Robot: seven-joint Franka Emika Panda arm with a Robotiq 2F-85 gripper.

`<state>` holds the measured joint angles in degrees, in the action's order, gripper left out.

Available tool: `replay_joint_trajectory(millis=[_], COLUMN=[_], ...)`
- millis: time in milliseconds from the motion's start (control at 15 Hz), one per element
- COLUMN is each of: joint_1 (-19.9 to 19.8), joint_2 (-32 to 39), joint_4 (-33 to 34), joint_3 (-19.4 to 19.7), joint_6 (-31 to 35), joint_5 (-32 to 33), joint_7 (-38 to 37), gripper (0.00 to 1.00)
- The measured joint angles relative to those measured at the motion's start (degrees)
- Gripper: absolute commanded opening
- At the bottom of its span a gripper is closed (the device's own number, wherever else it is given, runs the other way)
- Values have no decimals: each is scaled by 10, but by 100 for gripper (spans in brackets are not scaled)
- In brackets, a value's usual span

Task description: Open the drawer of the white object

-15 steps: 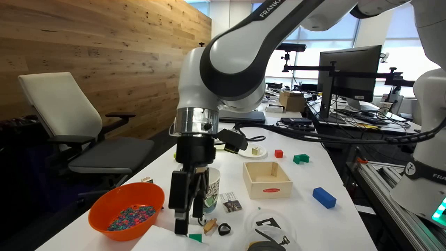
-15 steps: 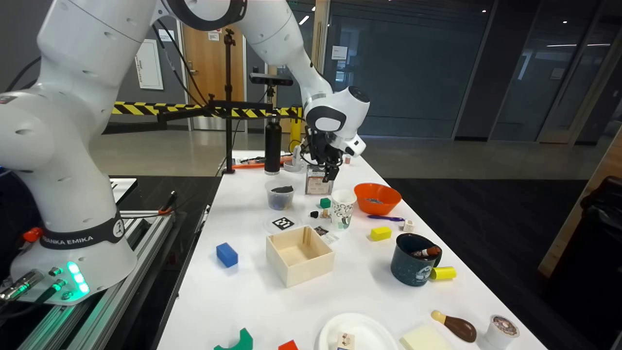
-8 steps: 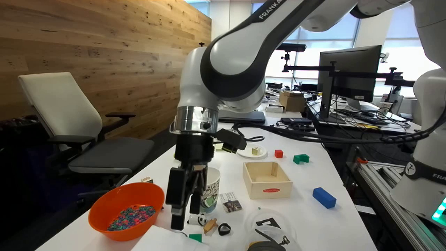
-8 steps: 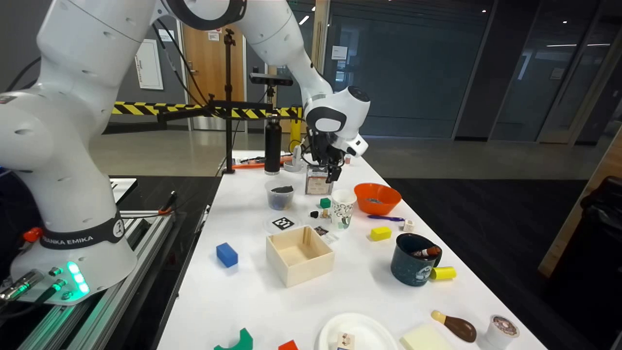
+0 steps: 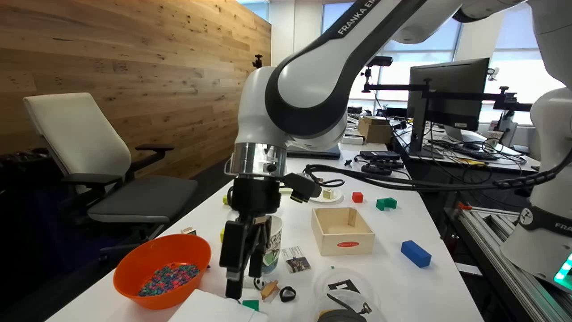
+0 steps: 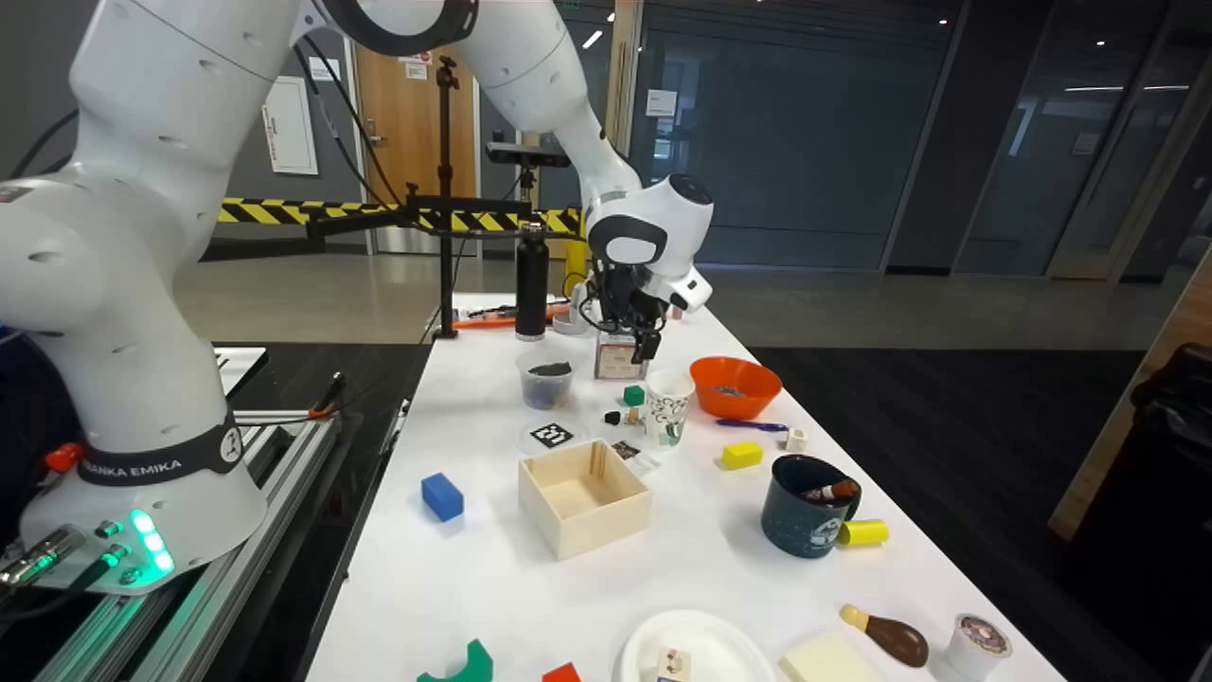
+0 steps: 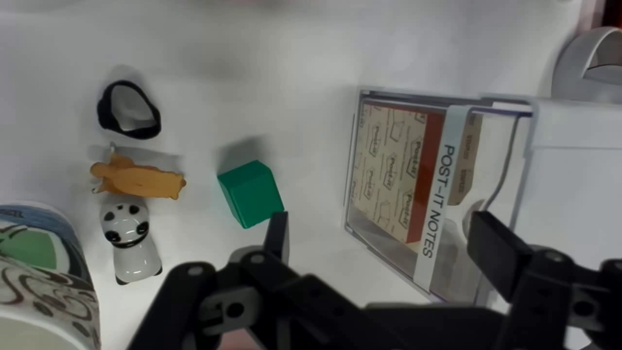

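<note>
The white object point(image 7: 573, 194) is a small box with a clear drawer point(image 7: 437, 209) labelled POST-IT NOTES, with Post-it packs inside. In one exterior view, its white top point(image 5: 214, 308) is cut off by the frame's bottom edge, and in the other its clear front point(image 6: 615, 362) faces the camera. I cannot tell whether the drawer is fully closed. My gripper point(image 7: 379, 218) is open and empty, and it also shows in both exterior views point(image 5: 244, 279) point(image 6: 644, 349). In the wrist view one finger overlaps the drawer's notch near the white top; the other is over the table beside the green block point(image 7: 252, 194).
A patterned paper cup point(image 7: 43, 291), a panda figure point(image 7: 131, 243), an orange figure point(image 7: 141, 181) and a black ring point(image 7: 129, 111) stand near the gripper. An orange bowl point(image 5: 163, 273), a wooden box point(image 5: 344, 243) and a plastic tub point(image 6: 546, 381) stand farther around.
The gripper rose slightly by half a second ago, then came back down. It now stands a little lower, and the forearm has tilted down. The box and the other objects have not moved.
</note>
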<state>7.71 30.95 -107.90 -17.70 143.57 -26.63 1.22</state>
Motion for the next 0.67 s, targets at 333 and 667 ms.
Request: replay_joint_trajectory(millis=[333, 667], joint_1=[0, 0], joint_2=[-1, -1], joint_4=[0, 0], joint_3=[-1, -1], joint_6=[1, 1], joint_5=[0, 0], joint_7=[0, 0], gripper=[93, 92])
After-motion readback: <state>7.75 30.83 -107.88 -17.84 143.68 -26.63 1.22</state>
